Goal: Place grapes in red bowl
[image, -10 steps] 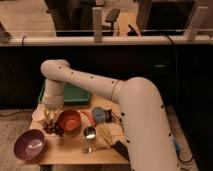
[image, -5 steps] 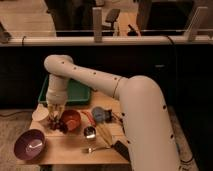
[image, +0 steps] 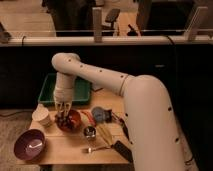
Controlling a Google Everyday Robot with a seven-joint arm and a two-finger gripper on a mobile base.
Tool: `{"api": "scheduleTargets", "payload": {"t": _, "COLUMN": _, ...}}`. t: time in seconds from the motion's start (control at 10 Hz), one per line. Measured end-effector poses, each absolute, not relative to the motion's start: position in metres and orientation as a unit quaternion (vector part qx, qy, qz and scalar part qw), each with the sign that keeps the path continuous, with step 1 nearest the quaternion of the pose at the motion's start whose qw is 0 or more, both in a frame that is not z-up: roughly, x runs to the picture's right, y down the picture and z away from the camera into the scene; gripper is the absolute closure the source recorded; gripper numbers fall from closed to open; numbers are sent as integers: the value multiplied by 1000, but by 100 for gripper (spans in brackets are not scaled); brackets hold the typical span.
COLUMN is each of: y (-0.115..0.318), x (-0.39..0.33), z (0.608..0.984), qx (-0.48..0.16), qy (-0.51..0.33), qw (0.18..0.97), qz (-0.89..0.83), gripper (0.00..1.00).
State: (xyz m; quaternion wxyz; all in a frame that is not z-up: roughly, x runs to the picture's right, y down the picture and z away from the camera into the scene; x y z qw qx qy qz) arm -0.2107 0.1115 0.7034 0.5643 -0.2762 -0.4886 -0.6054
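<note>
My gripper (image: pixel 63 113) hangs down at a slant from the white arm, over the left edge of the red bowl (image: pixel 71 121). Its fingers are shut on the grapes (image: pixel 61 119), a small dark cluster at the fingertips, just above the bowl's left rim. The red bowl stands on the wooden table (image: pixel 65 147), in front of the green tray. I cannot see the inside of the bowl below the gripper.
A purple bowl (image: pixel 30 144) sits at the table's front left. A pale cup (image: pixel 42 116) stands left of the red bowl. A green tray (image: pixel 65 89) lies behind. A small metal cup (image: pixel 90 132), a blue object (image: pixel 100 114), a fork (image: pixel 95 148) and a black object (image: pixel 122 150) lie to the right.
The gripper has moved right with the grapes, from beside the red bowl's left side to over its left rim.
</note>
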Motion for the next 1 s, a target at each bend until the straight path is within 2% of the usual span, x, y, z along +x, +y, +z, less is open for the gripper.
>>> {"api": "scheduleTargets", "payload": {"t": 1.0, "y": 102, "x": -178, "z": 745, "qx": -270, "qy": -479, "qw": 599, "qz": -582, "gripper": 100}}
